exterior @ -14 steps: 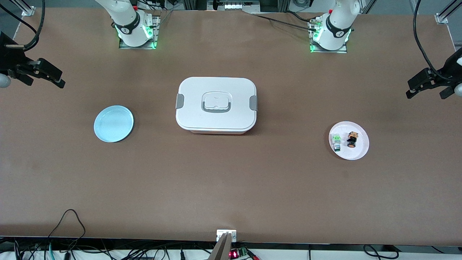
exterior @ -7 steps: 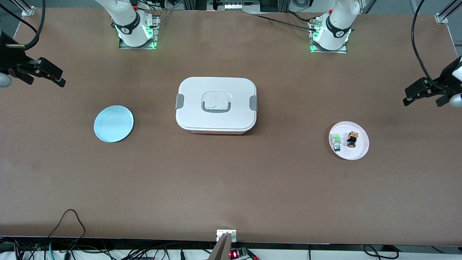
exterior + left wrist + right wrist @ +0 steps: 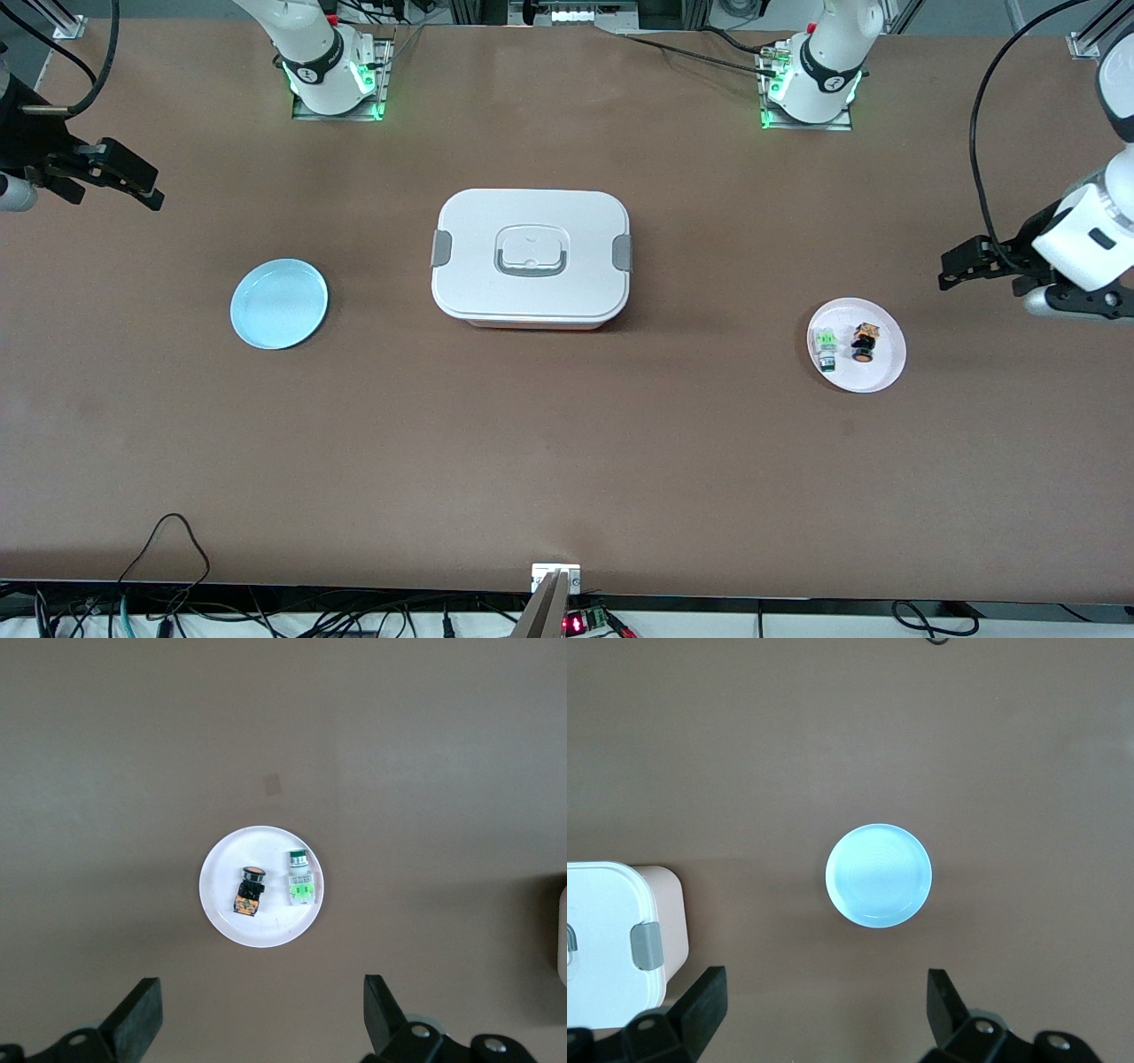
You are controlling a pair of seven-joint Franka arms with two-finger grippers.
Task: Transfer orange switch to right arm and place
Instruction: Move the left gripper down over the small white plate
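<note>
White lidded box (image 3: 531, 257) center frame. Blue plate (image 3: 279, 303) mid-left, white plate (image 3: 877, 372) mid-right carrying orange switch (image 3: 865, 341) beside green-and-white component (image 3: 826, 347). Left gripper (image 3: 966, 266) at right edge, above white plate; right gripper (image 3: 124, 184) at upper-left edge.

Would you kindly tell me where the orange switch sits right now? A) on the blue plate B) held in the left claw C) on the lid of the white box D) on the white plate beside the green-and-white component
D: the orange switch lies on the white plate beside the green-and-white component, while the left claw hangs open and empty above the table.
</note>
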